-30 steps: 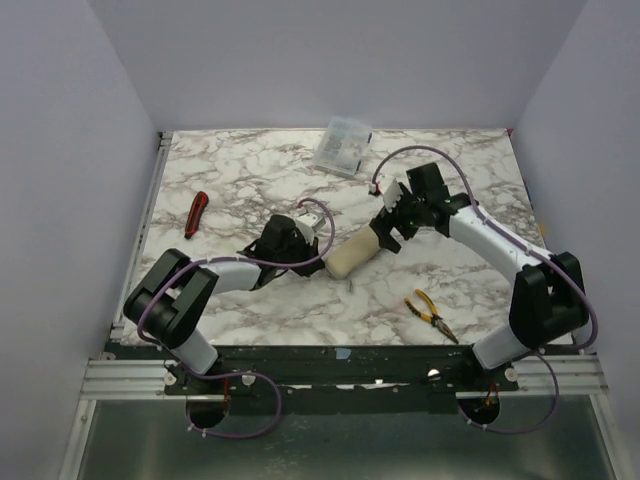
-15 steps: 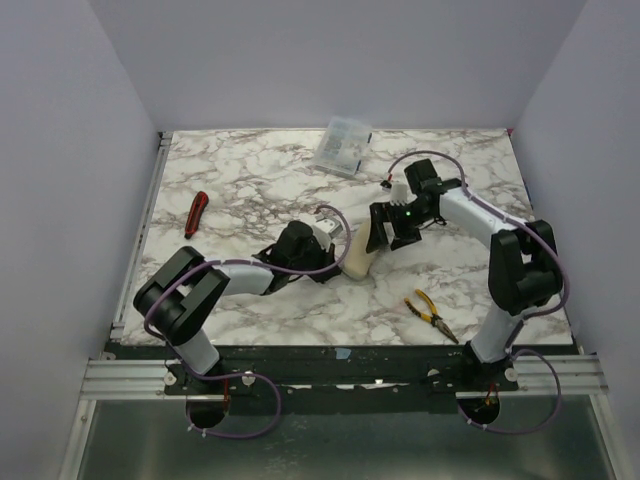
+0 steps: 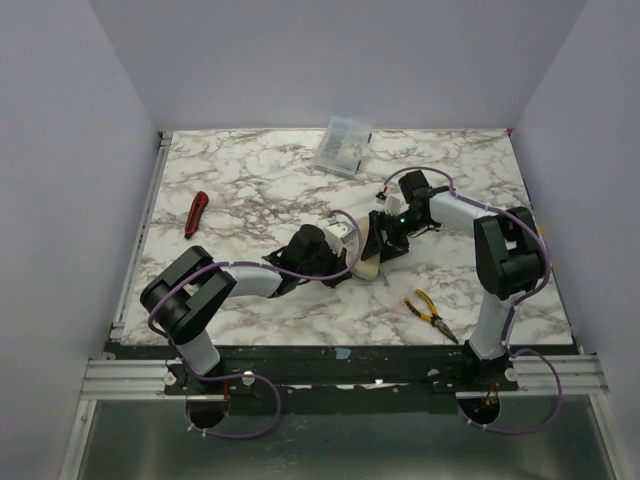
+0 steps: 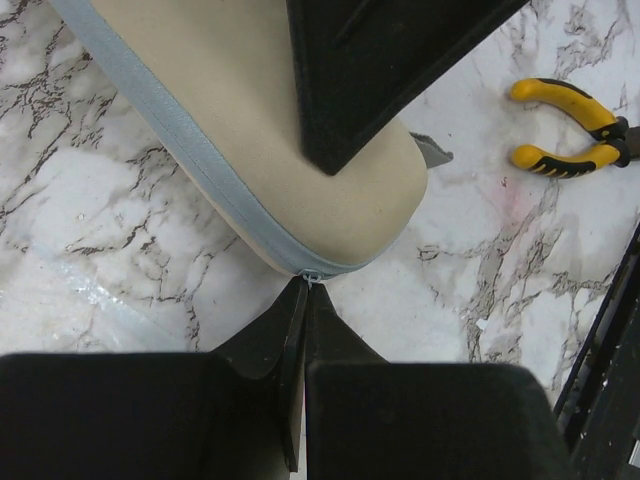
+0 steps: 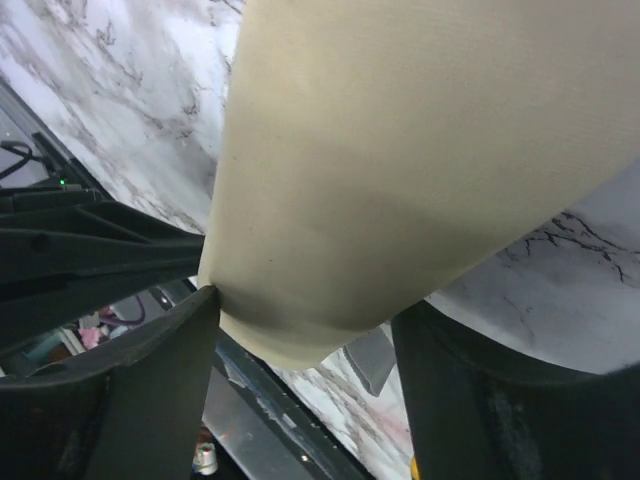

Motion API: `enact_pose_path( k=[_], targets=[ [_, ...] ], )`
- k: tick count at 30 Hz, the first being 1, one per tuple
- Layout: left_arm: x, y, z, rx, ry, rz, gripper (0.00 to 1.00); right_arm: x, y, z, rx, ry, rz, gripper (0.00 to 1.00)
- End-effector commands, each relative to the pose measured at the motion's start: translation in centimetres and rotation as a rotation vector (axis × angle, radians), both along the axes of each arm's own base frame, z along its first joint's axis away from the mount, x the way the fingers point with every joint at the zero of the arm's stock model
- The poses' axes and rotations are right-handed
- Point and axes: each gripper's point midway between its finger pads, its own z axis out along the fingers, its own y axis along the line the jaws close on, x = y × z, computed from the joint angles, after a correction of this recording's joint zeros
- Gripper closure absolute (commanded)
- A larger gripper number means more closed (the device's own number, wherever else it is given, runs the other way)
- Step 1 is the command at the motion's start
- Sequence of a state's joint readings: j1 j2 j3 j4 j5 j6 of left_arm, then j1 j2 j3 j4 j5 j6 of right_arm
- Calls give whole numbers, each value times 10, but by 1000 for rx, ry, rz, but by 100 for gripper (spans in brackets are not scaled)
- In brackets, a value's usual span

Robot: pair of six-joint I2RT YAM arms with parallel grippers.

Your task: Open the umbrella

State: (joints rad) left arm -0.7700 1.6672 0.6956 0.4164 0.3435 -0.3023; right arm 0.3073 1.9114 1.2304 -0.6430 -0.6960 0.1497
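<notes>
One pair of pliers (image 3: 430, 313) lies near the umbrella (image 4: 230, 130).

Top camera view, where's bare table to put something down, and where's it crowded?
Bare table lies far left, between the red-handled tool and the clear box, and far right, beyond the right arm. A smaller patch sits near the front edge, between the left arm and the pliers. The centre is crowded: both arms meet at the umbrella.

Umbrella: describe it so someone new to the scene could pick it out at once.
On the marble table, look at the middle. The umbrella is the cream bundle with a grey-blue zip, gripped from both sides; nearby pliers are yellow-handled, the far box clear.
</notes>
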Motion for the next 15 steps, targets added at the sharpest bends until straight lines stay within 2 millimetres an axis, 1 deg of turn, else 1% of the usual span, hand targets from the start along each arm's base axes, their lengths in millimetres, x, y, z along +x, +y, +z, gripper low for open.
enact_pose_path(
  k=[1, 5, 8, 11, 15],
  targets=[
    [12, -10, 13, -15, -64, 7, 100, -4, -6, -21, -35, 14, 16, 39],
    [15, -6, 15, 4, -102, 0, 100, -8, -12, -32, -63, 17, 63, 58],
    [19, -3, 18, 17, -135, -3, 100, -10, -17, -39, -85, 11, 97, 66],
    [32, 3, 18, 39, -167, 21, 100, -9, -20, -43, -92, -18, 145, 71],
    [54, 9, 22, 47, -188, 60, 100, -9, -20, -45, -88, -22, 182, 74]
  ],
)
